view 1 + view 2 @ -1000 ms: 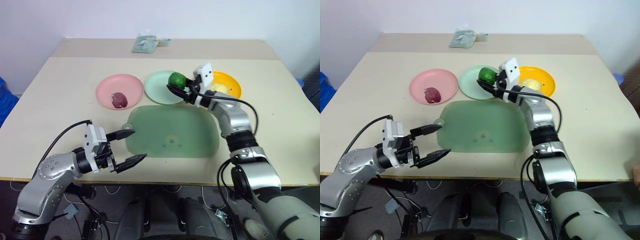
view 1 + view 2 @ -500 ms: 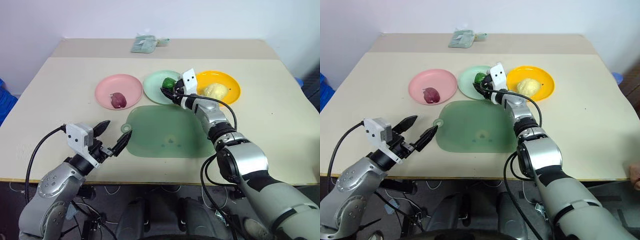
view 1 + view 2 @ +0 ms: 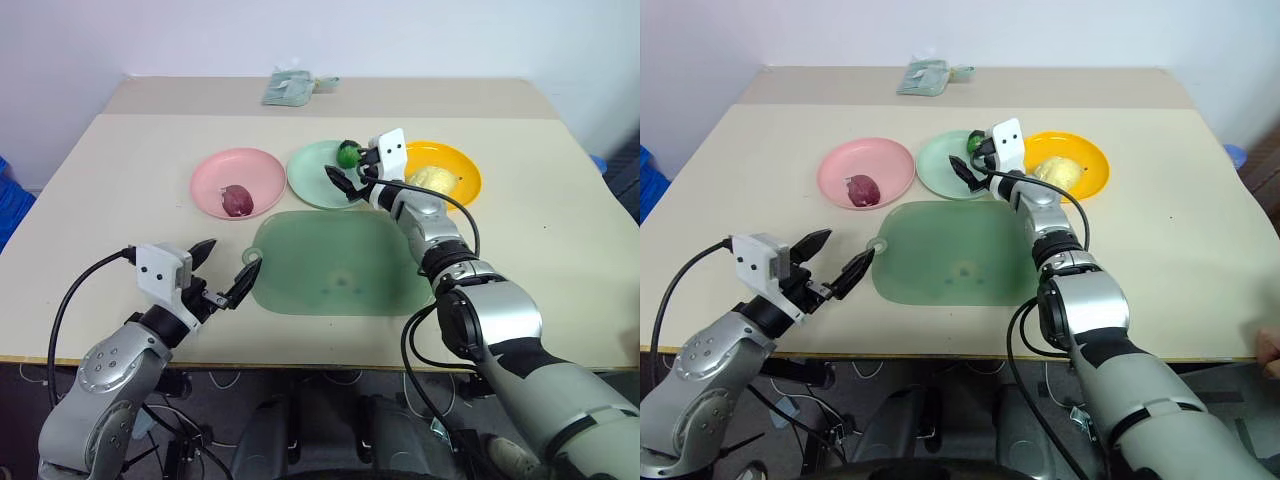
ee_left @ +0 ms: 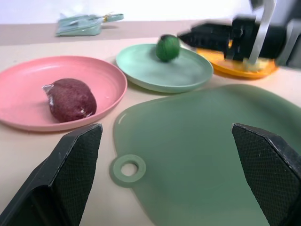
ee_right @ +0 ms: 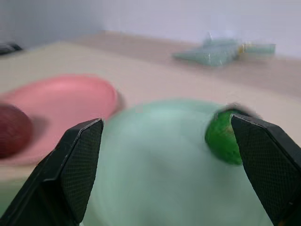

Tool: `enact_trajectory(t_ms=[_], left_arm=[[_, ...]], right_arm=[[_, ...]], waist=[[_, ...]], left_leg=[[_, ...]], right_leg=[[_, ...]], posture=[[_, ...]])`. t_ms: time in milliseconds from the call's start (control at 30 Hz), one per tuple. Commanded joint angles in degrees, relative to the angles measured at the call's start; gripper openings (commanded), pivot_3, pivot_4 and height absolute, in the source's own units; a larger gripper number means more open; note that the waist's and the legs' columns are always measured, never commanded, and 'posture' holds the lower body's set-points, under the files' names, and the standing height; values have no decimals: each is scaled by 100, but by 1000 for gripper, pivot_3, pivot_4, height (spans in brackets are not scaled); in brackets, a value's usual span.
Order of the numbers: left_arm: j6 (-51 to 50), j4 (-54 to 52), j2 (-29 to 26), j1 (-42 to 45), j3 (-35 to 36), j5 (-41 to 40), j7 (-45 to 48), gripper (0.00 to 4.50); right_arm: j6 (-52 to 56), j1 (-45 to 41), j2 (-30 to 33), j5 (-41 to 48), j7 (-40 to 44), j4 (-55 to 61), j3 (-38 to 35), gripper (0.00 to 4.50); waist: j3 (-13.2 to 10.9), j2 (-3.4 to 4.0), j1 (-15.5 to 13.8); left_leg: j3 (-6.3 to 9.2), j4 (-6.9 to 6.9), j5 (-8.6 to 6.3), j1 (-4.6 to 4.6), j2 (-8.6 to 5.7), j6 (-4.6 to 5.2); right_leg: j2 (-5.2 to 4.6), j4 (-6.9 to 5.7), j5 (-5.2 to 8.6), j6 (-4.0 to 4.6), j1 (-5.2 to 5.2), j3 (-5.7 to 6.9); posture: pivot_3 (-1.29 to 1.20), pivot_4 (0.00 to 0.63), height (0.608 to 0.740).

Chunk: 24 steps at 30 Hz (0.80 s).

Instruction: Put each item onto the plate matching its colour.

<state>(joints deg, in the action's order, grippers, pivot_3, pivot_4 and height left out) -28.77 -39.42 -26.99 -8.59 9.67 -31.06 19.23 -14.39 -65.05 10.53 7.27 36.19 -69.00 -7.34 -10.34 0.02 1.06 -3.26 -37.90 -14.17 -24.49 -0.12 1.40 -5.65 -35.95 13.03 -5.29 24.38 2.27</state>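
Green, small and round, the bright green lump lies on the pale mint plate, toward that plate's far right part, just beside the right end effector. That end effector is spread wide over the mint plate with nothing between its two black fingers; in the right wrist view the lump sits close by one finger, and whether it touches that finger cannot be told.

On the pink plate, at the left of the row of three, rests the dark purplish-red lump, near the plate's front edge. On the orange-yellow plate, at the right of the row, lies the pale yellow lump, partly hidden behind the right arm.

Nearer than the plates, a translucent green mat lies flat on the tabletop, its ring-shaped tab at its left corner. The left end effector hovers just left of that tab, near the front edge of the tabletop, fingers apart and holding nothing. A pale green packet rests at the far edge of the tabletop, well apart from everything else.
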Motion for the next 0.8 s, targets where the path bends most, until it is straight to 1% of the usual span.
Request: enact_trajectory(t_ms=[33, 100, 167, 233, 267, 367, 433, 533, 700, 800], left_arm=[[207, 193, -94, 195, -242, 286, 238, 4500], [274, 374, -159, 326, -368, 388, 445, 4500], [386, 510, -197, 429, -416, 450, 632, 4500], [483, 618, -230, 485, -413, 459, 806, 4500], [633, 709, -282, 501, -383, 476, 987, 4500], [952, 924, -448, 472, -277, 381, 1573, 4500], [1125, 995, -532, 421, -220, 289, 1887, 4500], [1427, 1131, -717, 253, 26, 132, 2451, 4500], [1654, 1337, -944, -37, 365, -71, 3051, 4500], [1557, 1408, -1013, -124, 406, -105, 3167, 4500]], right_arm=[[230, 915, 399, 365, 871, 1886, 32, 4402], [974, 1970, 695, 666, 1214, 3623, 142, 4402], [1739, 2982, 1023, 910, 1286, 5180, 186, 4402], [2334, 3709, 1288, 1110, 1247, 6272, 171, 4402], [2745, 4212, 1488, 1321, 1236, 6917, 67, 4402], [3485, 5468, 2000, 1694, 1225, 8195, -274, 4402], [3688, 5962, 2223, 1789, 1155, 8598, -433, 4402], [3926, 6555, 2409, 1958, 972, 9013, -883, 4402], [3972, 6845, 2511, 2021, 751, 9218, -1223, 4402], [3917, 6899, 2529, 2002, 709, 9225, -1324, 4402]], waist=[[3, -4, -43], [7, -10, -74], [6, -7, -122], [0, 4, -111], [-1, 6, -63], [0, 12, -51], [0, 11, -29], [0, 11, -40], [0, 11, -42], [0, 10, -45]], left_leg=[[0, 1, 0, 0, 0, 0], [14, 2, -1, 0, -1, 2], [15, 4, -3, -4, -2, 6], [6, 4, -5, -7, -2, 9], [0, 4, -5, -7, -2, 9], [0, 4, -5, -3, 4, 7], [1, 9, -6, -1, 6, 6], [0, 10, -6, -3, 10, 5], [-1, 19, -14, -3, 9, -7], [-1, 25, -17, -3, 9, -11]], right_leg=[[0, 1, 0, 0, -2, 0], [0, 10, 0, -1, -14, 8], [-5, 15, 0, -2, -15, 9], [-18, 20, 0, -2, -7, 6], [-21, 18, 1, 0, -2, 1], [-19, 16, 2, 3, 1, -3], [-17, 22, 4, 5, 0, -1], [-16, 42, 4, 5, -2, -1], [-19, 71, 4, 6, -2, -1], [-20, 79, 4, 6, -1, 0]], posture=[[0, 150, 740], [0, 150, 740], [0, 150, 740], [0, 150, 740], [0, 150, 740], [0, 150, 740], [0, 150, 740], [0, 150, 740], [0, 150, 740], [0, 150, 740]])
